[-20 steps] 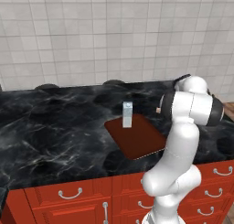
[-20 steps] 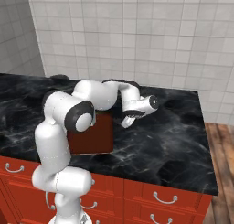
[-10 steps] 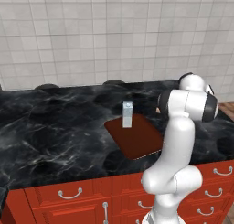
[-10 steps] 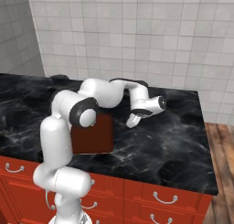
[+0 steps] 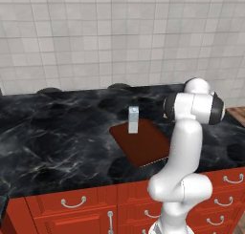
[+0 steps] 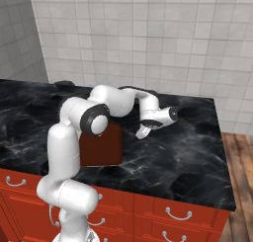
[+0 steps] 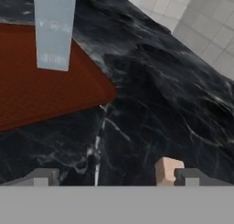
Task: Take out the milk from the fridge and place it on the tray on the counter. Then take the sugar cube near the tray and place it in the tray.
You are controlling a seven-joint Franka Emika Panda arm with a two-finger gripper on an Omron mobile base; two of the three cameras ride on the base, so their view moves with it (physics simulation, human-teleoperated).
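Observation:
The milk [image 5: 133,119] stands upright on the reddish-brown tray [image 5: 145,143], which lies on the black marble counter [image 5: 57,142]. In the hand view the milk [image 7: 54,29] and the tray [image 7: 41,90] lie at the upper left. The tiny tan sugar cube [image 7: 168,170] rests on the counter [image 7: 160,104] off the tray's corner, just inside one fingertip [image 7: 192,176]. My gripper [image 7: 116,177] is open, fingers wide apart, low over the counter. From the right base view, the gripper [image 6: 143,133] hangs just right of the tray [image 6: 101,146].
Two dark round shapes [image 5: 48,90] [image 5: 119,86] sit at the counter's back by the tiled wall. Red drawers with silver handles [image 5: 74,203] run below. The counter's right end [image 6: 220,152] drops off to a wooden floor [image 6: 240,152].
The hand has swung right, away from the tray, and come lower over the counter. The milk and tray have stayed put.

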